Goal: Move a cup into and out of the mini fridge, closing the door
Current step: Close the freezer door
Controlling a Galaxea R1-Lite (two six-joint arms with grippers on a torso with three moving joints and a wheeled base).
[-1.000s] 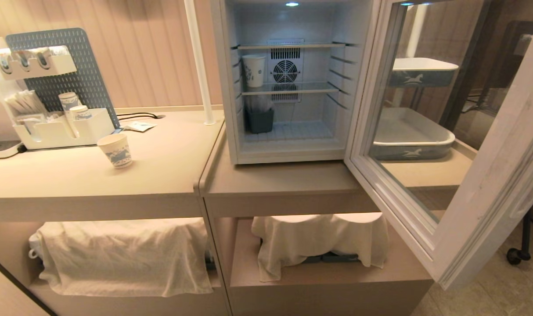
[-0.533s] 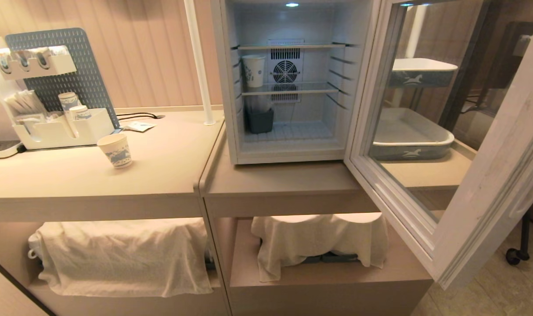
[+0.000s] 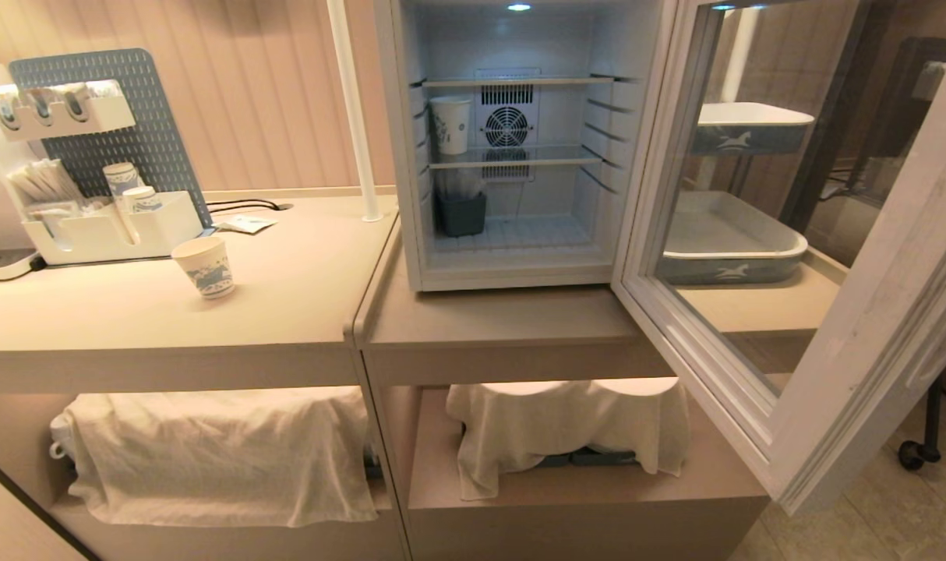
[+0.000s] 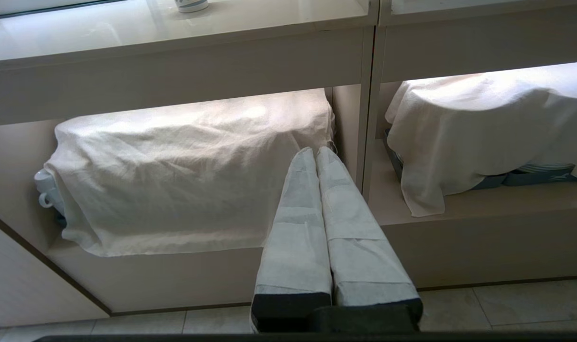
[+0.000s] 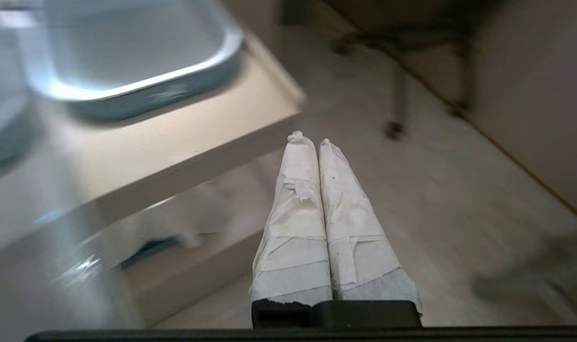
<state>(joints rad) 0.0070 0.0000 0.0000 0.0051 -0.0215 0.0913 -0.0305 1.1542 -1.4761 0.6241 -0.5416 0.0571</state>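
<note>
Since the earlier head frame nothing on the counter (image 3: 286, 312) has shifted; no arm in view. Head view: the cup (image 3: 204, 267) stands upright on the left counter, well apart from the mini fridge (image 3: 512, 148), whose door (image 3: 792, 257) swings wide to the right; open room between. Left wrist view: left tool (image 4: 315, 151) closed, empty, low before the cloth-covered shelf, cup above it; likely the nearer arm. Right wrist view: right tool (image 5: 308, 137) closed, empty, blurred, by the counter end near a tray (image 5: 141, 61).
</note>
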